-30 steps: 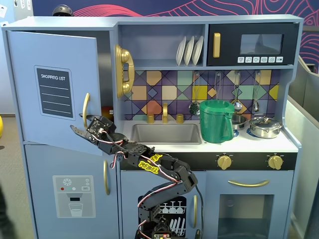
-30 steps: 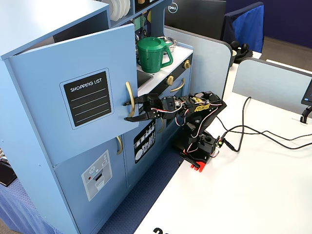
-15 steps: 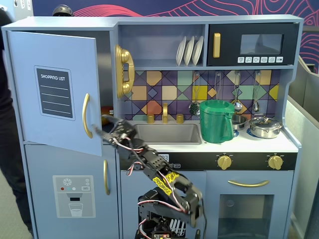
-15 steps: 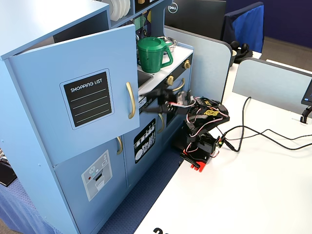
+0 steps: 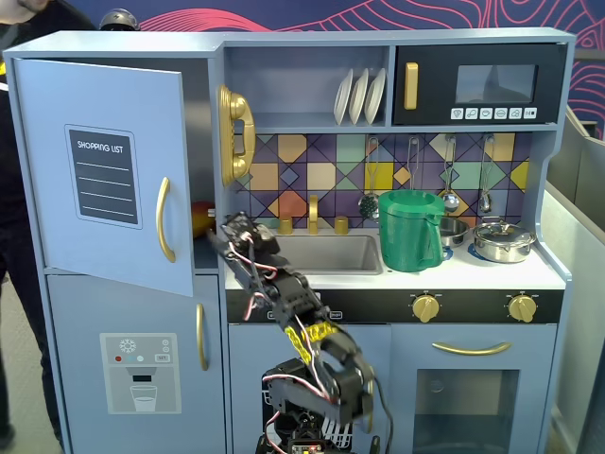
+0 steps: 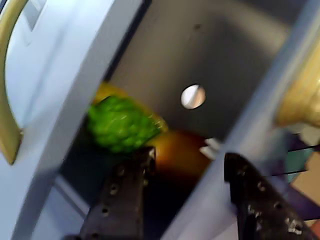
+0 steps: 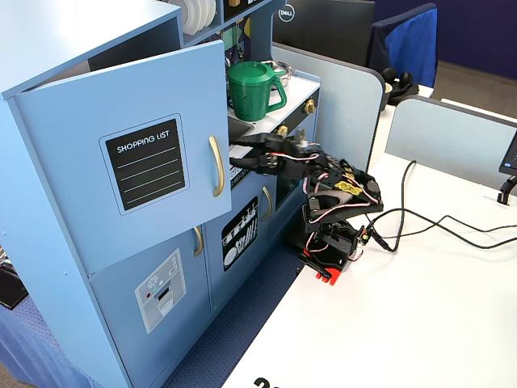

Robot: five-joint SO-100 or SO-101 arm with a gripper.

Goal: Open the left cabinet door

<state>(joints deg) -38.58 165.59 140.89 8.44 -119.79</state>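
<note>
The left cabinet door point(image 5: 104, 170), light blue with a black "SHOPPING LIST" panel and a curved gold handle point(image 5: 164, 219), stands partly swung open; it also shows in the other fixed view point(image 7: 129, 153). My gripper point(image 5: 227, 232) reaches to the gap at the door's free edge, to the right of the handle point(image 7: 216, 166). In the wrist view the gripper point(image 6: 187, 160) is open and holds nothing. Its left finger point(image 6: 127, 190) points into the dark opening and the cabinet's side wall point(image 6: 215, 200) lies between the two fingers. The door's edge point(image 6: 55, 100) is at the left.
A green toy point(image 6: 122, 122) and an orange-brown object point(image 6: 175, 150) sit inside the cabinet. Below is the dispenser door point(image 5: 142, 369). A gold phone point(image 5: 234, 132), sink point(image 5: 331, 253) and green pitcher point(image 5: 409, 230) are to the right. Cables point(image 7: 420, 222) cross the white table.
</note>
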